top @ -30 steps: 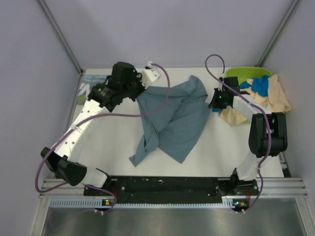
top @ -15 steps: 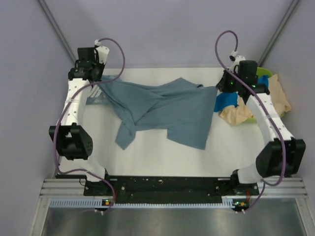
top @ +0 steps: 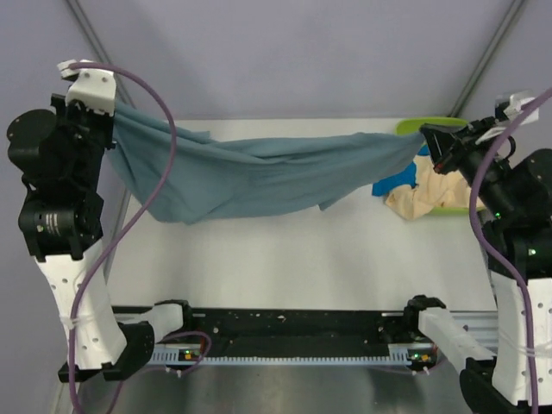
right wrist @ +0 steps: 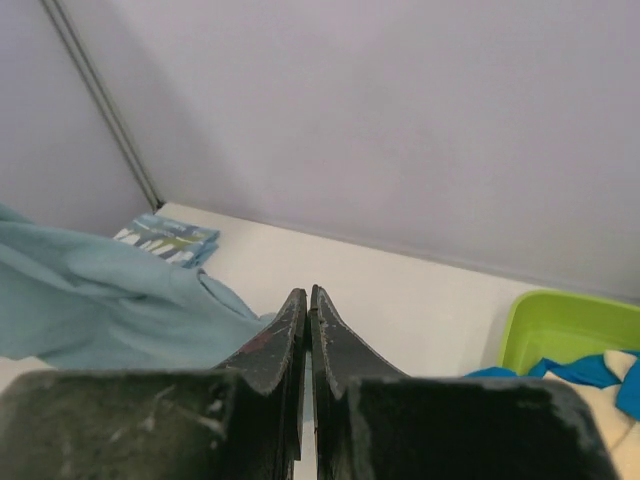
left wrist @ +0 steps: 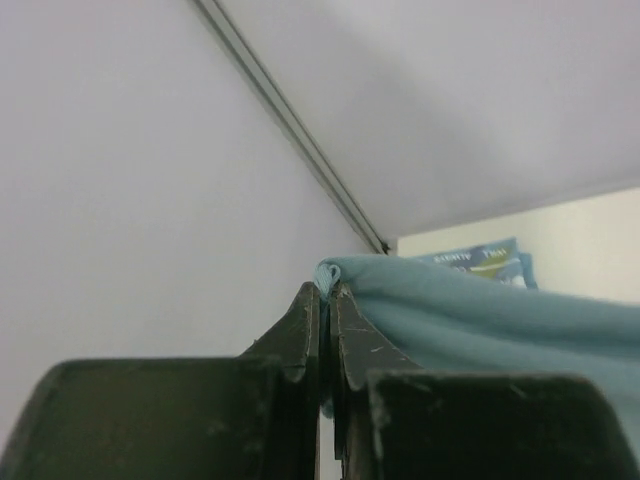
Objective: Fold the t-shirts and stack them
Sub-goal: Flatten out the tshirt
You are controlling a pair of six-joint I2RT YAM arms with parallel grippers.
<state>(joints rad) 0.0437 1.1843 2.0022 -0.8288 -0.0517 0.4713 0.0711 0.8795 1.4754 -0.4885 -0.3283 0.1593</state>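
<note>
The slate-blue t-shirt (top: pixel 259 172) hangs stretched in the air between both grippers, sagging in the middle above the white table (top: pixel 285 259). My left gripper (top: pixel 108 108) is shut on its left end, high at the far left; the pinched cloth (left wrist: pixel 335 272) shows at the fingertips. My right gripper (top: pixel 424 138) is shut on its right end; cloth (right wrist: pixel 110 295) trails left from its jaws. The bright blue shirt (top: pixel 397 183) and cream-beige shirt (top: pixel 427 194) lie heaped in and over the lime-green tub (top: pixel 431 126). A folded teal shirt with white letters (right wrist: pixel 165 238) lies at the far left.
The tub stands at the table's far right corner, also seen in the right wrist view (right wrist: pixel 570 325). Grey walls with metal corner posts (top: pixel 95 52) enclose the table. Both arm bases sit on the black rail (top: pixel 293 323) at the near edge.
Both arms have risen and spread apart, lifting the slate-blue shirt off the table. It went from a crumpled spread on the surface to hanging taut between the grippers.
</note>
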